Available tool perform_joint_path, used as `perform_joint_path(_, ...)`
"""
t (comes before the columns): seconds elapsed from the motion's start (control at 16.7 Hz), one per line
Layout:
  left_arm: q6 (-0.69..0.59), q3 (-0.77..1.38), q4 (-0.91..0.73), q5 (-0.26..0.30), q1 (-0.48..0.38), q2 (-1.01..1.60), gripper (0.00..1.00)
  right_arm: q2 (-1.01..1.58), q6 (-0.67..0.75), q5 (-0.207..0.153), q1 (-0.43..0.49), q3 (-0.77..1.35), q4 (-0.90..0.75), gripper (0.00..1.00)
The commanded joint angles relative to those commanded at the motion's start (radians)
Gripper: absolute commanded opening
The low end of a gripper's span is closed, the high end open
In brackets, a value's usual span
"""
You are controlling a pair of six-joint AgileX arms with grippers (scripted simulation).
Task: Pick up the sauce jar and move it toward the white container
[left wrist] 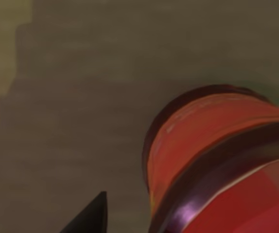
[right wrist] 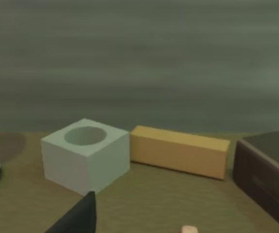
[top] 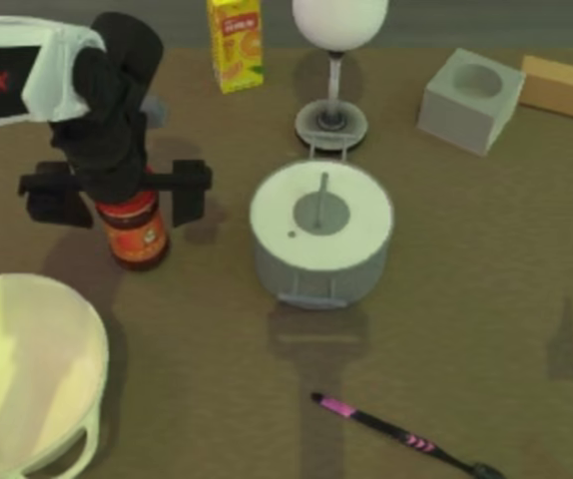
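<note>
Left gripper [top: 117, 190] directly above the sauce jar [top: 138, 232], fingers spread wide either side of its lid, white container [top: 321, 235] well beside it.

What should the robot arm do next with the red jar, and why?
Probably close on the sauce jar and lift. The left end effector sits over its lid, fingers spread on either side, and the jar stands on the table, left of the white container.

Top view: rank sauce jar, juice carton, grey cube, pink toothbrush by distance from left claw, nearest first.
1. Red-labelled sauce jar: directly under the left claw.
2. Yellow juice carton: table's back edge.
3. Pink-and-black toothbrush: front, right of centre.
4. Grey cube with round hole: back right.
</note>
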Motion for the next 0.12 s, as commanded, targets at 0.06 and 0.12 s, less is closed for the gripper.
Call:
perform_joint_path(0.06,0.000,0.000,0.000,0.000,0.000,0.000,1.00,0.000,0.000,0.000,0.000,0.000,0.000,1.00)
perform_joint_path(0.12,0.000,0.000,0.000,0.000,0.000,0.000,1.00,0.000,0.000,0.000,0.000,0.000,0.000,1.00)
